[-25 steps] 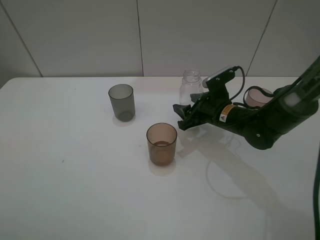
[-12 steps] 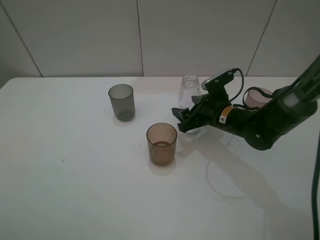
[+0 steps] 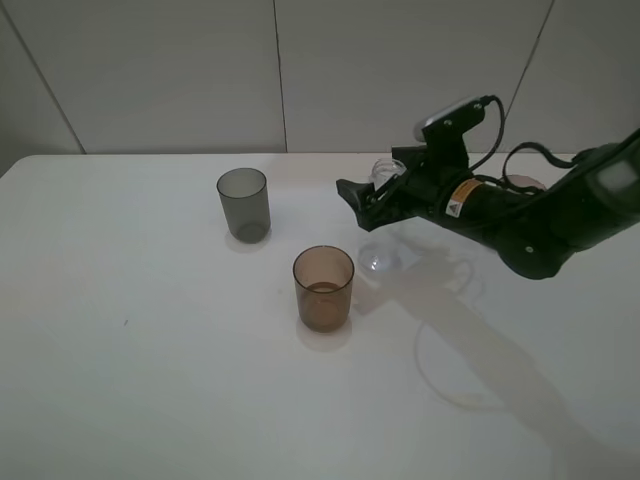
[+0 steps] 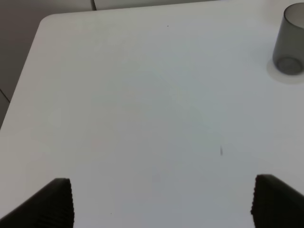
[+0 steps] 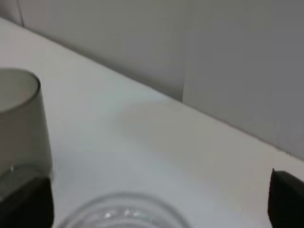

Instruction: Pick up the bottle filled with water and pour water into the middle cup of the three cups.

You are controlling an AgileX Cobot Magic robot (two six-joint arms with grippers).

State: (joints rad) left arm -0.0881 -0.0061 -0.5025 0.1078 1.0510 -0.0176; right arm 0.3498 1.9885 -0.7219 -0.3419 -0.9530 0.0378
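Grey cup: a smoky, see-through tumbler, upright at the back left of the white worktop; the left wrist view also catches it.
Left fingers: two dark tips set wide apart over bare worktop, holding nothing.
Middle cup: amber-brown and translucent, straight-sided, upright nearer the front, well apart from the grey one.
Bottle: clear, colourless plastic with an open, wide threaded neck; standing on the worktop, behind and to the right of the amber cup. Its rim fills the foot of the right wrist view.
Right fingers: open, having let go of the bottle, the dark arm reaching in low from the right.
Pink cup: only a sliver shows behind the arm.
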